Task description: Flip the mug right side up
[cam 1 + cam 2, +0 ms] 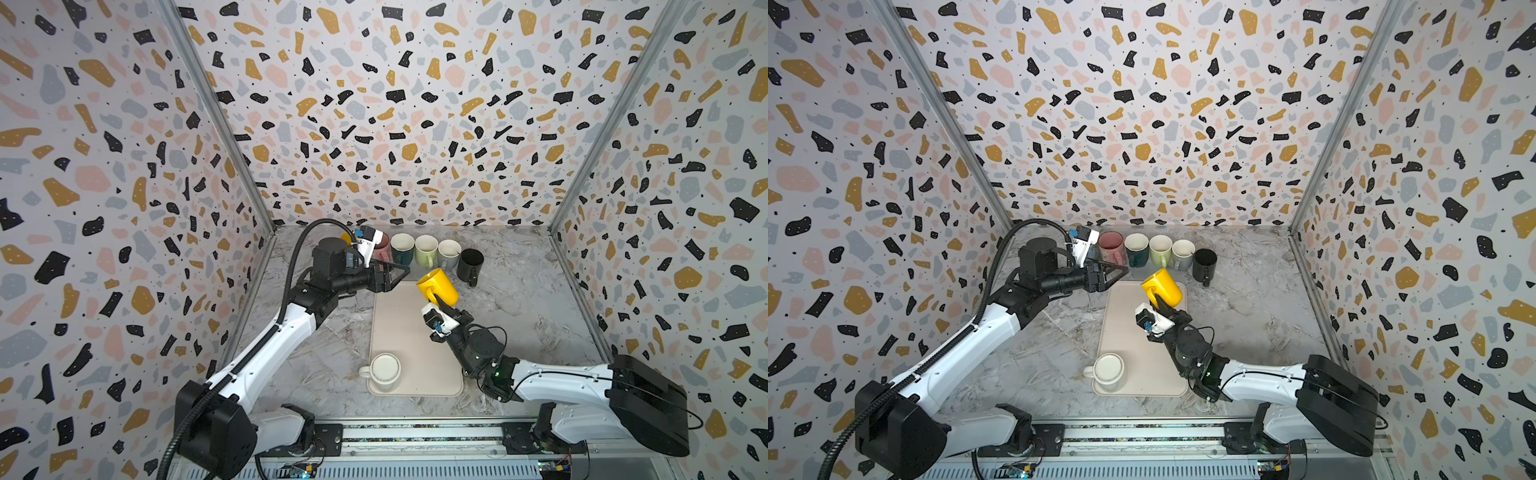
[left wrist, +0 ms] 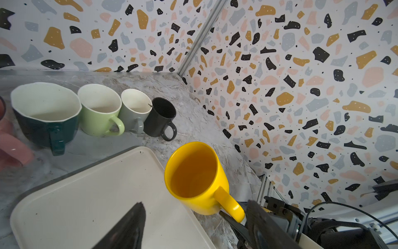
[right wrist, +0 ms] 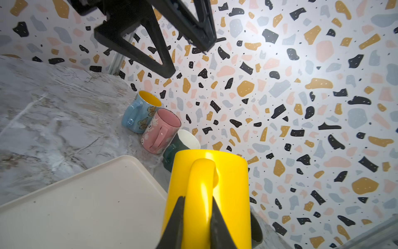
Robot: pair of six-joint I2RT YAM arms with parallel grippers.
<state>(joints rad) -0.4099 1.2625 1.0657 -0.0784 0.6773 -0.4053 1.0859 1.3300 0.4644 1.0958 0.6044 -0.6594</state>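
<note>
A yellow mug [image 1: 439, 286] [image 1: 1163, 286] hangs in the air over the far right corner of the cream tray [image 1: 409, 332] [image 1: 1129, 328]. It is tilted, with its mouth turned up and towards the left arm. My right gripper [image 1: 441, 304] [image 3: 197, 198] is shut on the mug's handle [image 3: 201, 179]. The left gripper [image 1: 400, 274] [image 2: 195, 202] stands open just left of the mug, whose mouth [image 2: 191, 170] faces it, and holds nothing. A white mug [image 1: 384, 371] [image 1: 1108, 369] sits upside down on the tray's near left corner.
A row of upright mugs lines the back wall: pink [image 1: 382, 246], dark green [image 1: 402, 248], light green [image 1: 426, 250], grey [image 1: 449, 254], black [image 1: 469, 262]. A blue mug [image 3: 141, 111] stands at the row's left end. Patterned walls close in three sides.
</note>
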